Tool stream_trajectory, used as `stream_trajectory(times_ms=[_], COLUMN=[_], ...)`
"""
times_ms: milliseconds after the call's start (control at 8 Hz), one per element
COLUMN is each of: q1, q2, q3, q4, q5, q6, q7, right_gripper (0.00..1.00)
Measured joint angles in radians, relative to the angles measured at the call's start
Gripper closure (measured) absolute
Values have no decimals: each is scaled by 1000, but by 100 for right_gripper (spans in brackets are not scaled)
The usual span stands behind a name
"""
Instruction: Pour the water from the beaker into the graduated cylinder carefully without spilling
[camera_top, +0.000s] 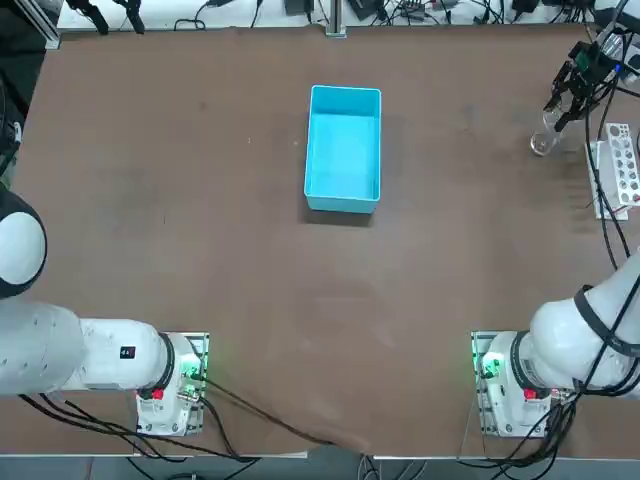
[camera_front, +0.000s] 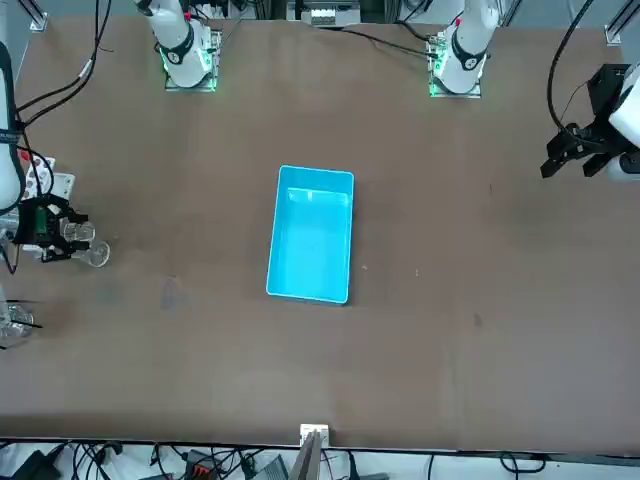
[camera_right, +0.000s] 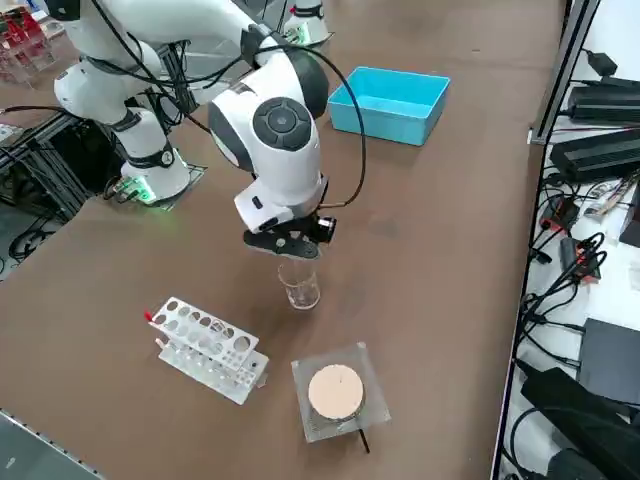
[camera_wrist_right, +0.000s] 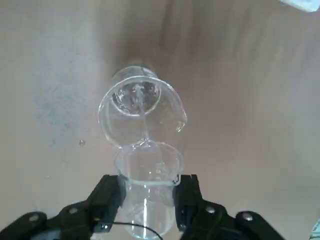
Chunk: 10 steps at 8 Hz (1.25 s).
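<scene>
While the right gripper (camera_wrist_right: 149, 189) hovers at the far right of the table (camera_top: 200, 250), its jaws pinch the beaker (camera_wrist_right: 148, 167) by its lower body, one finger (camera_wrist_right: 111, 192) on each side. The beaker is tipped, and its open mouth hangs just above the rim of a wider glass cup (camera_wrist_right: 142, 112) with a pouring lip, which stands on the table directly below. No water can be made out in either vessel. On the right of the cup lies a white rack (camera_right: 205, 345) with round holes. A flat pale round disc on a square clear base lies beside the rack, apart from the gripper. A blue bin (camera_top: 344, 148) sits near the table's middle, well to the left.
</scene>
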<state>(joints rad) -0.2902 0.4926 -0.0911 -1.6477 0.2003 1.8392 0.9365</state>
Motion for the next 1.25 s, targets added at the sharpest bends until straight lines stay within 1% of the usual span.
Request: stream_trajectory(times_ms=[250,625,750,1000,1250], q1=[-9,-68,-76,-91,-113], q2=[9,12,12,11,11], q3=[0,-1,-1,-1,-1], q4=[0,0,0,2,8], q5=[39,93,103,156,178], q6=[0,-7,-10,-28,-46], q7=[-53,-132,-137,-160,-177], right_gripper=[40,40,40,40,40])
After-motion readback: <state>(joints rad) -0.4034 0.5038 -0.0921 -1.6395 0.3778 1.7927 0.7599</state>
